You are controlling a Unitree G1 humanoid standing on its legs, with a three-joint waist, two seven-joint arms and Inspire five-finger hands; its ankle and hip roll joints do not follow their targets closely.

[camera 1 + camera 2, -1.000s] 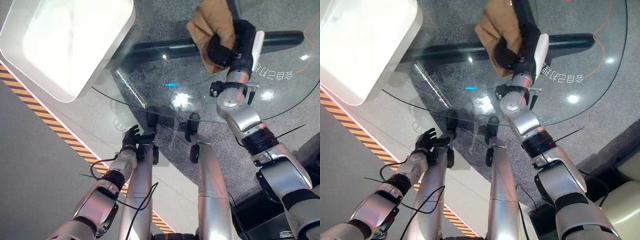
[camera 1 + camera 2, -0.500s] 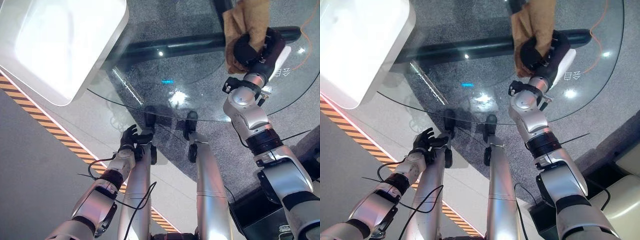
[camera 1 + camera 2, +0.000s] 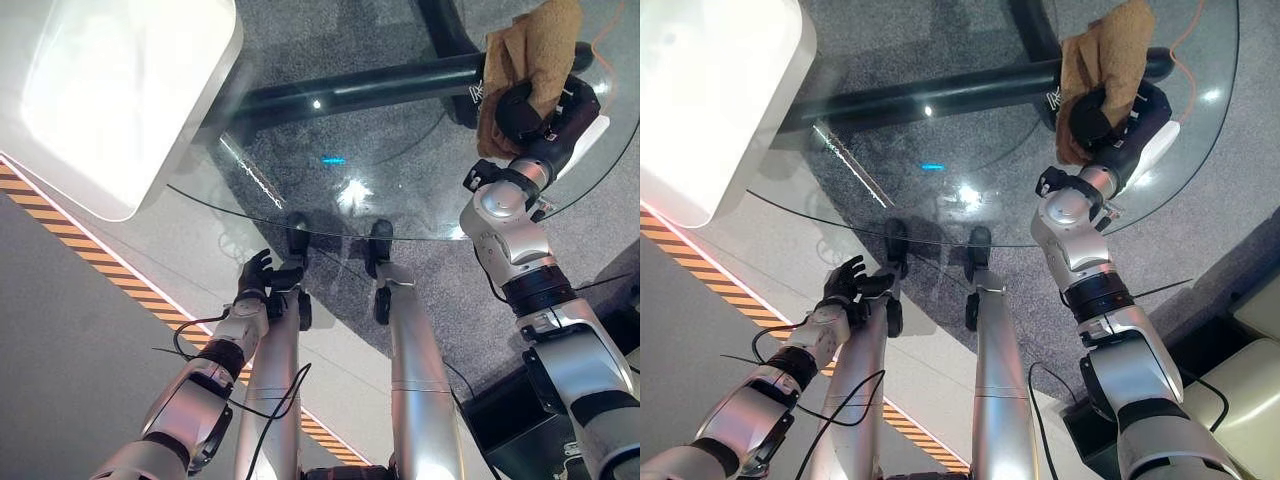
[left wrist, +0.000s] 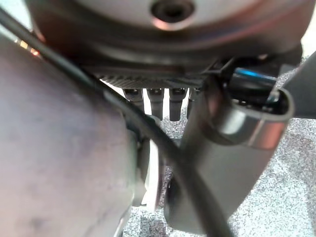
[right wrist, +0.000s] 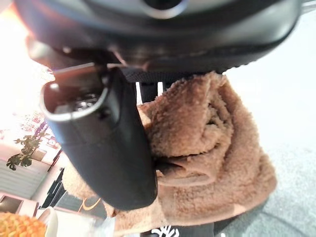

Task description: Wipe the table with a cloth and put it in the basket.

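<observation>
A brown fluffy cloth (image 3: pixel 530 50) is held above the round glass table (image 3: pixel 380 180) near its far right rim. My right hand (image 3: pixel 538 112) is shut on the cloth and holds it above the glass. In the right wrist view the cloth (image 5: pixel 207 133) is bunched between the thumb (image 5: pixel 106 148) and the fingers. A white rounded basket (image 3: pixel 110 90) stands at the far left, half over the table's edge. My left hand (image 3: pixel 258 275) hangs low below the table's near rim, open and holding nothing.
A black table base bar (image 3: pixel 360 90) runs under the glass. A yellow-and-black floor stripe (image 3: pixel 70 250) crosses the left side. An orange cable (image 3: pixel 1185 30) lies at the far right. A beige seat (image 3: pixel 1250 380) stands at the lower right.
My right hand has carried the cloth to the right above the glass, towards the right rim. The camera has shifted slightly. The left hand has stayed put.
</observation>
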